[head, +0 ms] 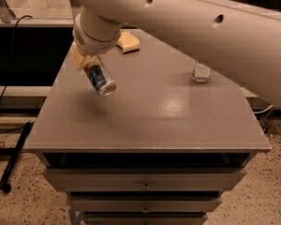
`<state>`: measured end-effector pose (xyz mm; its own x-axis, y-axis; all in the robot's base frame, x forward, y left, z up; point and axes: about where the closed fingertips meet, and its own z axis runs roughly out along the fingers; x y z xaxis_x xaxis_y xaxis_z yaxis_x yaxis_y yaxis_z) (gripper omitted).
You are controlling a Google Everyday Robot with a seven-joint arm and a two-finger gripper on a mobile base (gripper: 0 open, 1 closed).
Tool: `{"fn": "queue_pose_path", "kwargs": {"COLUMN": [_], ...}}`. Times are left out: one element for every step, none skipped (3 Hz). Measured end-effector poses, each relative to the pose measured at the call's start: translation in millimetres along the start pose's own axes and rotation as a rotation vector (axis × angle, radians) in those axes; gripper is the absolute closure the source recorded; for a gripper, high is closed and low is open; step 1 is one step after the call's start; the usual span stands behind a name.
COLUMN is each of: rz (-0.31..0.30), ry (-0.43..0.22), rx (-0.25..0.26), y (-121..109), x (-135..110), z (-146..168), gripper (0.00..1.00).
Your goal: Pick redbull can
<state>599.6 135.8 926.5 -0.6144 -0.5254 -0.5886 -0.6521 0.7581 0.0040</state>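
Note:
The redbull can (pixel 100 78) is silver and blue, tilted, its silver top pointing down toward the front. It hangs above the left part of the grey table (pixel 150 121), casting a faint shadow below. My gripper (pixel 88 63) is shut on the can's upper end, with yellowish fingers (pixel 77 60) on either side. The big beige arm runs from the upper right across the frame down to the wrist.
A clear plastic bottle (pixel 201 72) stands at the right of the table, its top hidden behind the arm. A yellow sponge-like object (pixel 128 41) lies at the back. Drawers (pixel 145 184) sit below the tabletop. A black cable and rod are on the floor at left.

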Motion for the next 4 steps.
{"fn": "queue_pose_path", "kwargs": {"rz": [-0.024,-0.014,-0.061,-0.101], "ry": [-0.151,-0.262,-0.379,-0.382], "rx": [-0.128,-0.250,-0.355,-0.333], "y": [-3.5,-10.2,-24.2,-25.5], "x": [-13.2,-13.7,-0.2,1.1], "z": [-28.5,-44.9,-65.1,-67.8], "gripper": [1.00,1.00,1.00,1.00]}}
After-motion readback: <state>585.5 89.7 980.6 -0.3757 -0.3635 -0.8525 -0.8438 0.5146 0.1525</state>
